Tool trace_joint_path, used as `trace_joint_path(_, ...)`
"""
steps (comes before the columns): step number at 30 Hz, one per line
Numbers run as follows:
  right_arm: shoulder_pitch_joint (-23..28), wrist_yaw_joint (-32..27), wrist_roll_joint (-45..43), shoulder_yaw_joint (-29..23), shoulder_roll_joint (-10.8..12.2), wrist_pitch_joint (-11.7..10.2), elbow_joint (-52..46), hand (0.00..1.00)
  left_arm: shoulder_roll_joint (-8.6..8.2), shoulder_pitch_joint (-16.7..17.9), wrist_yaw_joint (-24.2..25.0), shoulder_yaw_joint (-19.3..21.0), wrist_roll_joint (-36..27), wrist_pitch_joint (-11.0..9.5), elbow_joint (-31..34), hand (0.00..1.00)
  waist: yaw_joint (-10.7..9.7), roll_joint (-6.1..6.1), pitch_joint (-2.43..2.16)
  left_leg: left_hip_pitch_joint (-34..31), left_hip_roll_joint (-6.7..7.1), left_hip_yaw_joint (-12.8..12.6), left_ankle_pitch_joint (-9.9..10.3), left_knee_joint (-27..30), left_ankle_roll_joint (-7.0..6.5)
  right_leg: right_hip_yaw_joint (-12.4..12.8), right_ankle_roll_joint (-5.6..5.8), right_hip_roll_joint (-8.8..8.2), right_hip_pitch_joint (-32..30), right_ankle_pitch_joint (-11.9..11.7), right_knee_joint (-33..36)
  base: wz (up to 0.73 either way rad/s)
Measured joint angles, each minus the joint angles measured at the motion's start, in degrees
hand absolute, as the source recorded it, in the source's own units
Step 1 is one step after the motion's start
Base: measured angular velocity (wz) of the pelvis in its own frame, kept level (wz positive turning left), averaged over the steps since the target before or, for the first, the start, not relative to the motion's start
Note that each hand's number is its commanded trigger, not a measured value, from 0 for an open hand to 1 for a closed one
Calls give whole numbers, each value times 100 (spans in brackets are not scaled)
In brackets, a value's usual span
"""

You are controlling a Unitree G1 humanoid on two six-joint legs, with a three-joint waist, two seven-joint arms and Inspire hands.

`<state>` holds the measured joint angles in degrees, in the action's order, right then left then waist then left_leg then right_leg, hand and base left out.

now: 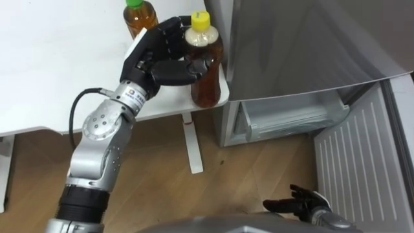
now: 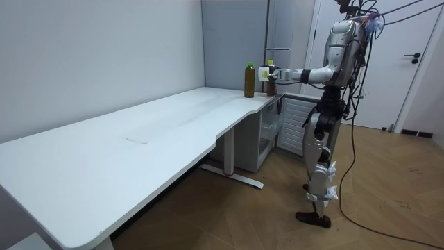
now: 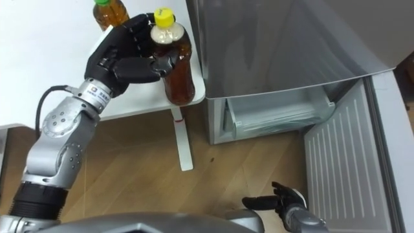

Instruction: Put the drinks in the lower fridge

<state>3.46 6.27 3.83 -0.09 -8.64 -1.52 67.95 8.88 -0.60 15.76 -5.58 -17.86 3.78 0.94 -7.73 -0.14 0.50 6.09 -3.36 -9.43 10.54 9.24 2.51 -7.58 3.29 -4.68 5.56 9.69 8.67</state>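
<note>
Two cameras sit side by side on the robot's head. They look down from close up at the corner of the worktop (image 1: 52,71) and the fridge (image 1: 291,45). The room view stands far off, higher than the worktop. It looks along the same worktop toward the robot and the fridge.

The yellow-capped tea bottle (image 1: 208,84) holds amber-brown liquid, and the green-capped tea bottle (image 1: 140,18) shows the same brown. The tabletop (image 1: 58,58) is plain white. The left hand (image 1: 162,53) and right hand (image 1: 301,206) are black. The fridge (image 1: 304,45) is matt silver-grey, its lower door (image 1: 362,175) white and finely ribbed inside. The floor (image 1: 162,184) is warm brown wood.
</note>
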Motion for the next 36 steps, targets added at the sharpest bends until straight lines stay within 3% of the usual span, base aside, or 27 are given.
trace_joint_path(14, -16, -66, 24, 94, 8, 0, -39, 0, -61, -1, 16, -203, -49, 15, 83, 100, -8, -26, -11, -83, 0, -5, 0, 0, 0, 5, 0, 0, -50, -1, 2, 0)
trace_joint_path(26, -80, -194, 50, 561, 2, -42, -174, 0, -104, -115, 132, -970, -289, 15, 94, 100, -13, -117, 28, -74, -5, -34, 0, 1, 0, 65, -5, 1, -79, -4, 34, -2)
trace_joint_path(36, -73, -178, 93, 567, 3, -41, -292, 0, -25, -171, 406, -1421, -284, 15, 94, 100, -32, -82, 8, -142, -17, -107, 0, 24, 0, 121, -9, 6, -186, -12, 101, -2)
